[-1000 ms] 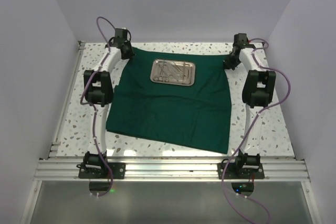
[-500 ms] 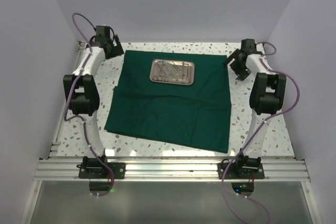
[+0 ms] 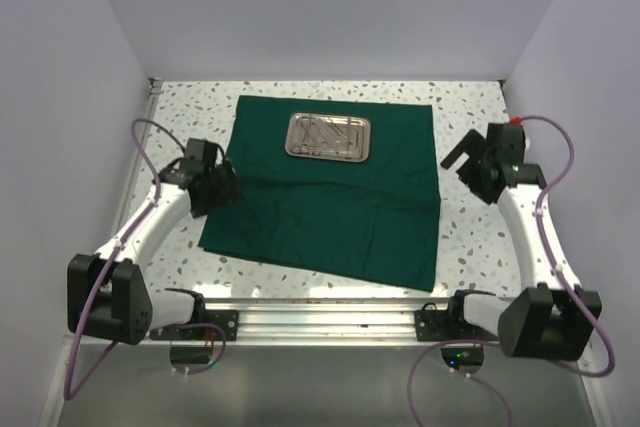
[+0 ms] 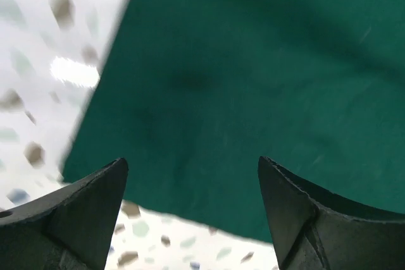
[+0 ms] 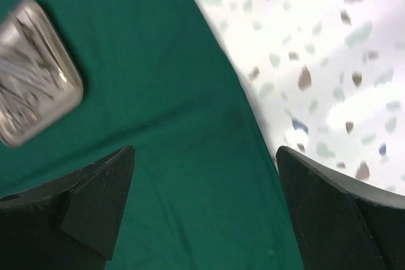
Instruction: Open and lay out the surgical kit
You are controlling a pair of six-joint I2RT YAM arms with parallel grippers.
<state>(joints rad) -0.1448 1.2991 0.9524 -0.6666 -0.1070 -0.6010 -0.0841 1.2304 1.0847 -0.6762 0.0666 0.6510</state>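
The cloth lies spread flat, tray near its far edge, as left gripper and right gripper, now wide and empty, are being moved toward the cloth's near corners to grip it next; instruments remain unlaid.

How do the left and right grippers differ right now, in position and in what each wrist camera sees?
The left gripper sits at the green cloth's left edge and overlaps it in the top view. The right gripper sits just off the cloth's right edge, above bare table.
The left wrist view shows only cloth and table. The right wrist view also catches the steel tray.
Shared: both are open and hold nothing.
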